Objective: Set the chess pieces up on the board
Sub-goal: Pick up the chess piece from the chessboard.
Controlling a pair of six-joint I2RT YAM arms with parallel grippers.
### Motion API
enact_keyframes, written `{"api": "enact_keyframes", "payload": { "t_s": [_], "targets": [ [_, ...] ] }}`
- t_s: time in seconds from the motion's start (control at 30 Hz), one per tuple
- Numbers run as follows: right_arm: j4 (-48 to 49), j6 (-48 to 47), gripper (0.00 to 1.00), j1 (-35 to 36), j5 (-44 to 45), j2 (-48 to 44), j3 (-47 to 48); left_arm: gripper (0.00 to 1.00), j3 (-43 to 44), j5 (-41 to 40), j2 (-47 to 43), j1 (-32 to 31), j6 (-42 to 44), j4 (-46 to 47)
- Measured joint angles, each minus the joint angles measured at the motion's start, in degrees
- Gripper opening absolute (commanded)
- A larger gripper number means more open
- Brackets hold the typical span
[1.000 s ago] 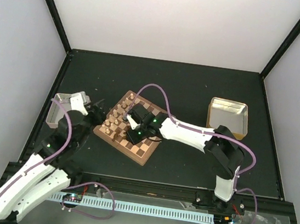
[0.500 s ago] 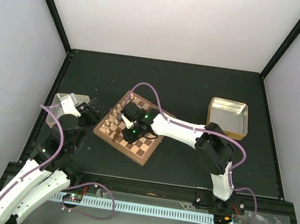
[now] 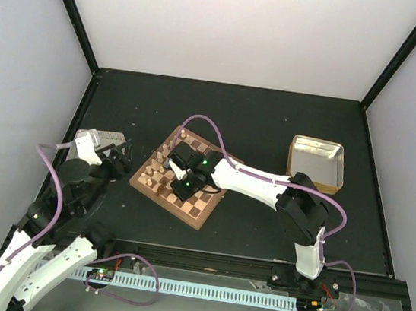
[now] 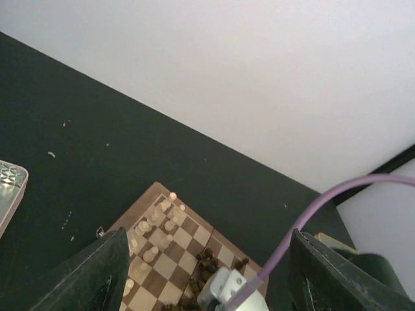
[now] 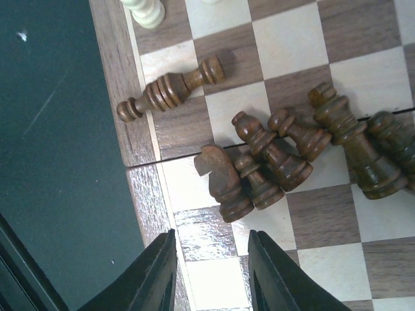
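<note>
at the far left of the dark worktop point(image 3: 273, 126), a silver metal tray point(image 3: 86, 139) is half hidden behind the left arm point(image 3: 73, 191). the left gripper point(image 4: 209, 259) has its fingers spread wide, facing the square wooden checkered board point(image 3: 202, 213), which lies skewed mid-worktop. a purple cable point(image 4: 324, 207) and the right arm point(image 3: 258, 183) cover the board's near part in that view. pale cream chessmen point(image 3: 163, 157) stand along its left side, too small to tell apart from above. the right gripper point(image 5: 212, 249), partly spread and pinching nothing, hangs over the board's edge beside a huddle of dark brown chessmen point(image 5: 285, 155); one dark piece point(image 5: 170, 89) lies toppled across the border. far right sits a brass-coloured square tin point(image 3: 316, 163).
</note>
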Motion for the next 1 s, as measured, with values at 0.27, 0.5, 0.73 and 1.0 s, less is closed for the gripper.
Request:
{"api": "enact_keyframes", "payload": {
  "t_s": [0.27,0.5,0.73,1.0],
  "targets": [
    [2.80,-2.60,0.29,0.07,1.14,-0.42,0.02,0.69,1.07,2.14,2.32,0.00,2.64,-5.38],
    [5.01,-3.78,0.26,0.50,1.42,1.05,0.22,0.69,1.05,-0.48,3.23,0.00,3.06,-6.69],
    [5.79,-3.96,0.25,0.68,1.09,3.96,0.22,0.69,0.22,-1.81,3.23,0.00,3.04,-6.34],
    [5.62,-5.11,0.31,0.74,1.11,4.79,0.22,0.69,-0.15,-2.69,3.65,0.00,3.04,-6.23]
  ]
}}
